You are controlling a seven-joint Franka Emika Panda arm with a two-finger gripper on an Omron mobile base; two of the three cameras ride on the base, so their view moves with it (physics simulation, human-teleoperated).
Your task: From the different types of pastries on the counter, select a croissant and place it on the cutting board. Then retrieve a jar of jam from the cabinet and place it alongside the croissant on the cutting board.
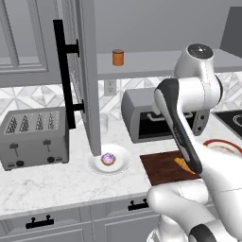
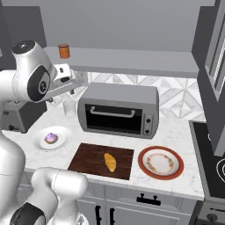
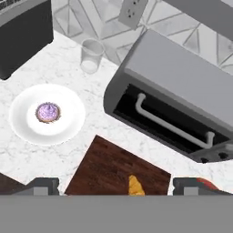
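Pincer tips (image 3: 116,186) poke up as two dark stubs at the bottom edge of the hand view, set well apart with nothing between them, so it looks spread and empty, raised high over the counter (image 2: 176,132) and looking down. By my reading the first half of the job is finished: the croissant (image 2: 110,162) lies on the cutting board (image 2: 88,160) in the lower middle of the right base view, a little right of the board's middle. The second half has not started in earnest, though the way is prepared: the cabinet (image 1: 87,71) door stands swung open in the upper left of the left base view, edge-on to the camera with its long black handle facing out, and the jar of jam (image 1: 118,57) sits upright and untouched on the grey shelf, at upper middle of that frame. What is left is to reach up, take the jar and set it beside the croissant. The cupcake (image 2: 51,138) rests on its white plate (image 2: 63,134) at left, rightly left alone. Several things are hard to see: in the left base view the arm's forearm crosses the board and covers part of the croissant; the hand view cuts the croissant off at the bottom edge and does not reach the shelf; the fingers themselves are mostly cropped, so their exact gap is a judgement.
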